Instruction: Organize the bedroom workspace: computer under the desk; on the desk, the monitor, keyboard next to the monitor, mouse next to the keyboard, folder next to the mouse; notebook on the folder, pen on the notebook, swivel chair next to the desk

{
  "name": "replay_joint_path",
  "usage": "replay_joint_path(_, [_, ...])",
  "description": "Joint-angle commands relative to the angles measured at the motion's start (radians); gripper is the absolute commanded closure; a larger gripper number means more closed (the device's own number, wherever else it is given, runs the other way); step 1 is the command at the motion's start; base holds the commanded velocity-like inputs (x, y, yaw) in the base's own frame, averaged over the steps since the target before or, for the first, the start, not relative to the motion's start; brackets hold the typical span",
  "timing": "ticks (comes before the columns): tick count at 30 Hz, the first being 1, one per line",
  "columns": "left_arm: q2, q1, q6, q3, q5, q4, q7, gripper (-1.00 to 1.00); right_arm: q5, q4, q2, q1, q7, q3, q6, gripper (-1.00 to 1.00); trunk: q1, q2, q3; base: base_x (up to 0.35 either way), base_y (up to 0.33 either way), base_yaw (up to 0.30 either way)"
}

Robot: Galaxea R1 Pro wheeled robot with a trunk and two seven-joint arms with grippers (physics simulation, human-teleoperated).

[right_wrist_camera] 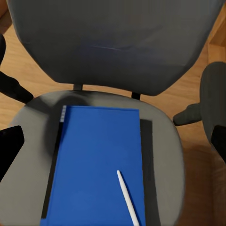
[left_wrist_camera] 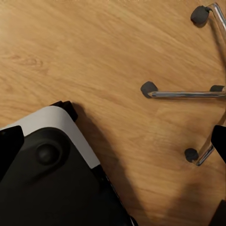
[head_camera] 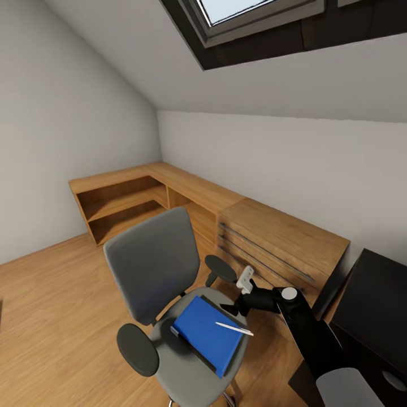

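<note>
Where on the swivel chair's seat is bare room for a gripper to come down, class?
Grey seat of the swivel chair lies bare beside the folder, toward the armrests and backrest. The middle is crowded: pen on the folder, notebook beneath.

Blue folder (head_camera: 206,333), white pen (head_camera: 233,328), grey swivel chair (head_camera: 155,263).

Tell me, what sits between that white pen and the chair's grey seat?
The blue folder lies under the pen, with a dark notebook edging out beneath it, on the swivel chair seat, clearest in the right wrist view.
</note>
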Motion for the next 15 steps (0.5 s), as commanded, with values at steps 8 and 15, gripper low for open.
replay_joint_path(8, [-0.001,0.012,0.004,0.042,0.011,-0.016,0.000,-1.00,0.003,-0.003,-0.001,0.001,0.003,0.001,0.007,-1.00,0.031,-0.057,-0.026,0.000,0.000,0.000])
replay_joint_path(15, [-0.006,0.030,0.003,0.070,0.011,-0.043,-0.003,-1.00,0.003,-0.003,0.000,0.001,0.002,0.001,0.008,-1.00,0.058,-0.106,-0.048,0.000,0.000,0.000])
